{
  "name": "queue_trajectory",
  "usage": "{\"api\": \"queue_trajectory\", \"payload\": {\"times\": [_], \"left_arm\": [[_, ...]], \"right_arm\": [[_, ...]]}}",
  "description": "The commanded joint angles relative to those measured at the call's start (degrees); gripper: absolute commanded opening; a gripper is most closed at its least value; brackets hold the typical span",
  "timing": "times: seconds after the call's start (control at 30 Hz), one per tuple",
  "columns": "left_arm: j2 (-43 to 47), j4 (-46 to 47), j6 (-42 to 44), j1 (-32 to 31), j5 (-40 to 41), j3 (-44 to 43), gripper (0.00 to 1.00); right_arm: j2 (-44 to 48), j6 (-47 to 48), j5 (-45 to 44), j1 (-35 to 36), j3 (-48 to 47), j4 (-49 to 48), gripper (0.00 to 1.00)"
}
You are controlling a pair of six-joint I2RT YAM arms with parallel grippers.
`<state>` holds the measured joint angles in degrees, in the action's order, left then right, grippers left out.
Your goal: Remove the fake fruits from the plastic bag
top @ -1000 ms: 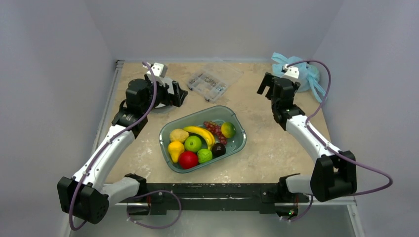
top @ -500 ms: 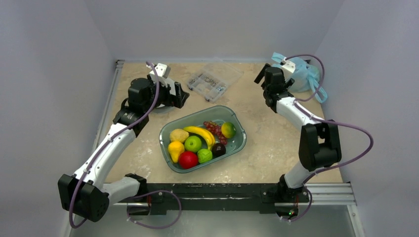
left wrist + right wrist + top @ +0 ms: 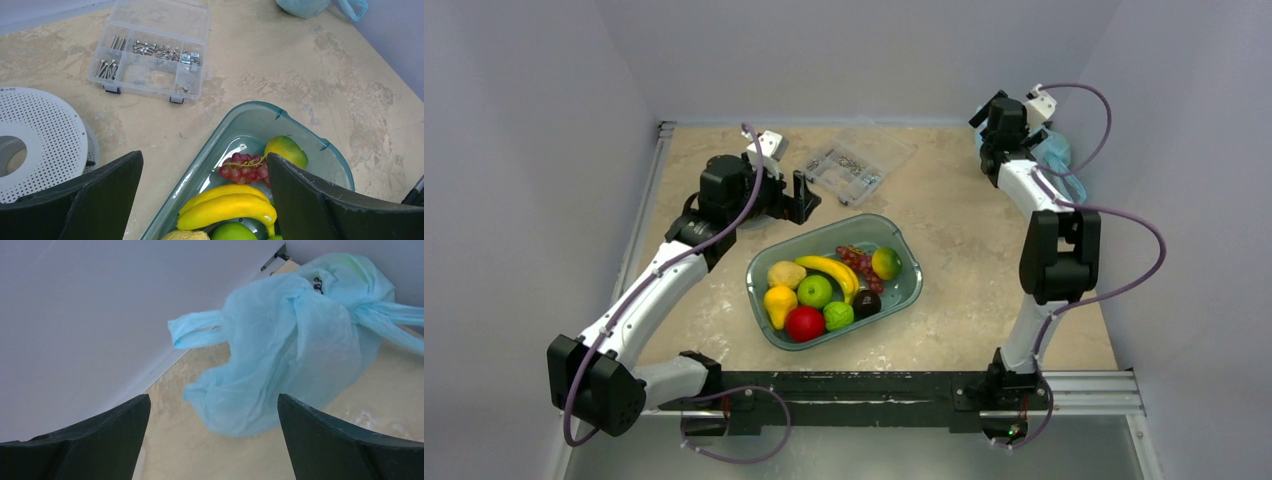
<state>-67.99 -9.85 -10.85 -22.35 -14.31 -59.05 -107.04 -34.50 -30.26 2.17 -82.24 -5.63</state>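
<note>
Plastic bag [image 3: 300, 340] is slumped in the far right corner of the table, close to the walls. Handles look tied near the top. Fake fruits are not made out through the film; only a faint green tint is seen up high.

Right gripper [image 3: 212, 400] is held just in front of the bag, jaws spread wide, nothing gripped.

Risks:
- Only thin film gets pinched, so the bag is dragged or torn.
- The bag is shoved deeper into the corner.
- A tied mouth is not opened by 1 gripper.

Left gripper [image 3: 204, 156] is spread too, over the tray [image 3: 220, 137] rim and well apart from the bag, so 0 support is given.
</note>
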Motion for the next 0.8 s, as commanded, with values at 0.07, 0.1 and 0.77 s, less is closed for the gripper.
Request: {"api": "queue_trajectory", "payload": {"times": [0.07, 0.1, 0.77], "left_arm": [[0.23, 0.21, 1.20, -1.54, -1.25, -3.07, 0.94], [0.15, 0.06, 1.12, -1.63, -1.43, -3.23, 0.94], [-1.48, -0.97, 2.55, -2.51, -1.16, -3.70, 0.94]], "right_arm": [[-6.61, 3.73, -7.53, -0.42, -11.66, 5.00, 0.99], [-7.37, 4.31, -8.39, -0.42, -12.68, 5.16, 0.99], [-14.08, 9.77, -11.22, -0.33, -17.91, 12.75, 0.31]]}}
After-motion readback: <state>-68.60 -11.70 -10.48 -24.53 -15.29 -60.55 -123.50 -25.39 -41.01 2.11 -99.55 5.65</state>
